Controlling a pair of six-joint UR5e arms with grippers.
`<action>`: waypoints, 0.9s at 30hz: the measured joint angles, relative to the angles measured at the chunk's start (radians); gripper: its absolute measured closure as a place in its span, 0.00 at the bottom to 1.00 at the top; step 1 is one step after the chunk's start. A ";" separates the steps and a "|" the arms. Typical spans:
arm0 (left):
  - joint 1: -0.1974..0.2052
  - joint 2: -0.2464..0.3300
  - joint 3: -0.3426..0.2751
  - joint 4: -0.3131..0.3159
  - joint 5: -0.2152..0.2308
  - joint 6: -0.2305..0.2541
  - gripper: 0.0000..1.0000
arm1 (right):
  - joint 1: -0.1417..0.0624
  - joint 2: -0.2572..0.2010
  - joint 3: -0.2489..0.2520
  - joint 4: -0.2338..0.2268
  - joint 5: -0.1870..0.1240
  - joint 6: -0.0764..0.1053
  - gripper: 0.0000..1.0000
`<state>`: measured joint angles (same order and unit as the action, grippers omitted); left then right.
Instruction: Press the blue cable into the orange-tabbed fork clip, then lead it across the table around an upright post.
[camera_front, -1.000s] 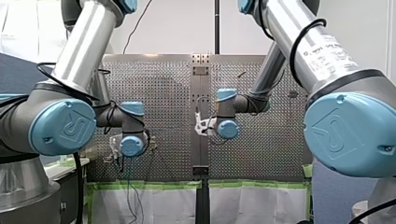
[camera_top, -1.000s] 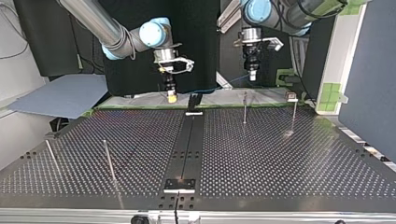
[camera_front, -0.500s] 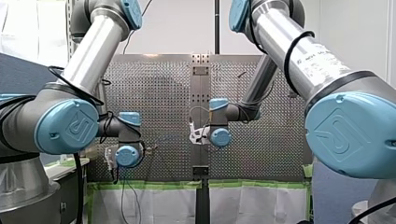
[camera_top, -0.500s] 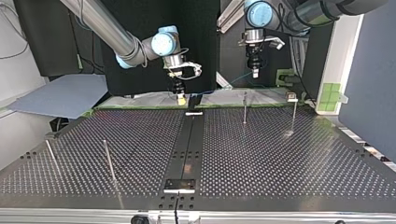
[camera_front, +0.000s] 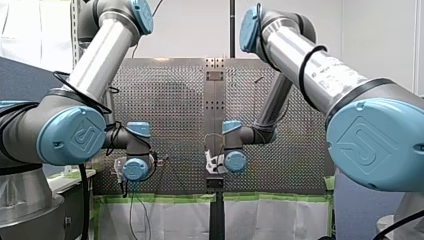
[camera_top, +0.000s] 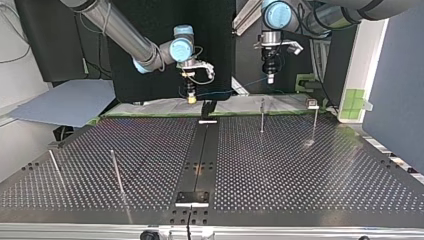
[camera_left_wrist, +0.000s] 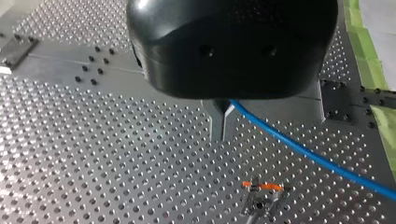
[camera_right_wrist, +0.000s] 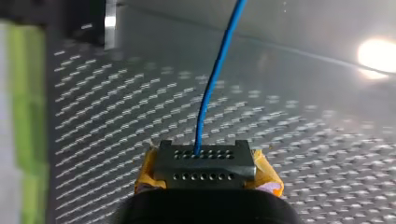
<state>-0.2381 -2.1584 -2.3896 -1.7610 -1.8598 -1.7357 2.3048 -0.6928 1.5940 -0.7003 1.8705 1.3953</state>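
Observation:
The blue cable (camera_left_wrist: 308, 154) leaves the shut metal fingers of my left gripper (camera_left_wrist: 222, 125) and slants away over the perforated table. The orange-tabbed fork clip (camera_left_wrist: 262, 187) stands on the table just ahead of those fingers, apart from the cable. My right gripper (camera_right_wrist: 204, 161), with yellow pads, is shut on the same cable (camera_right_wrist: 217, 70), which runs on ahead of it. In the top view my right gripper (camera_top: 190, 98) hangs above the table's far edge near the middle. My left gripper (camera_top: 270, 78) hangs to its right, with the cable (camera_top: 235, 89) strung between them.
Two upright posts (camera_top: 262, 115) (camera_top: 315, 122) stand at the top view's far right, a small clip (camera_top: 312, 104) beside them. Two more posts (camera_top: 116, 171) (camera_top: 54, 167) lean at the near left. A dark centre rail (camera_top: 200, 150) splits the table. Green tape (camera_top: 150, 112) lines the far edge.
In the front view my right gripper has come down and nearer along the centre rail with the cable. My left gripper has dropped slightly. Both stay shut on the cable.

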 joint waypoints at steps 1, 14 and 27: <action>0.000 0.000 0.000 0.002 0.004 0.004 1.00 | 0.001 0.001 0.001 0.007 0.006 0.000 1.00; 0.000 0.004 0.000 0.036 0.030 0.016 1.00 | -0.008 -0.040 0.025 0.082 0.021 -0.001 1.00; -0.012 0.039 0.000 -0.010 0.029 0.015 1.00 | -0.009 -0.067 0.031 0.063 0.024 0.002 1.00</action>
<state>-0.2500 -2.1199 -2.3896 -1.7713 -1.8303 -1.7204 2.2957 -0.7601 1.6246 -0.6369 1.8946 1.3972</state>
